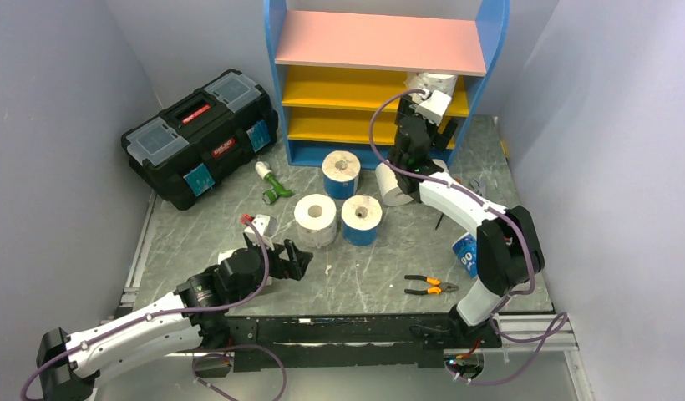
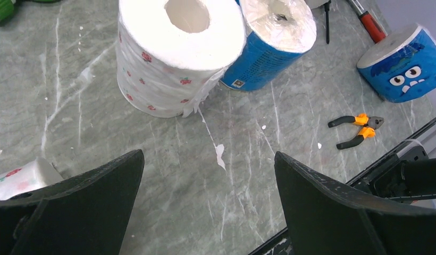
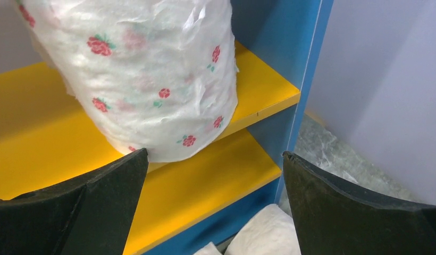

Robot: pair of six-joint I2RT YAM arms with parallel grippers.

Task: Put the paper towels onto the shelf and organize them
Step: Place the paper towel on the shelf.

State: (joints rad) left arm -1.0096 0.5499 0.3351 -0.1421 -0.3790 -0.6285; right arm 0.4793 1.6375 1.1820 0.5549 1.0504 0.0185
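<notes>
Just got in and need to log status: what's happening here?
Two robot arms are stocking the shelf. The right gripper stands open there, a flowered roll upright on the upper yellow board, not held. The left gripper hangs open over the table, near another flowered roll. Blue-wrapped rolls stand there too.

Open left hand above table, near floral roll.

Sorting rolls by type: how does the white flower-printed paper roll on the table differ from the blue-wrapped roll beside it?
The white flower-printed paper roll is unwrapped, with a loose tail; the blue-wrapped roll is sealed in plastic. The white roll's core hole is open; the blue roll's is under film. Both stand upright on the table.
</notes>
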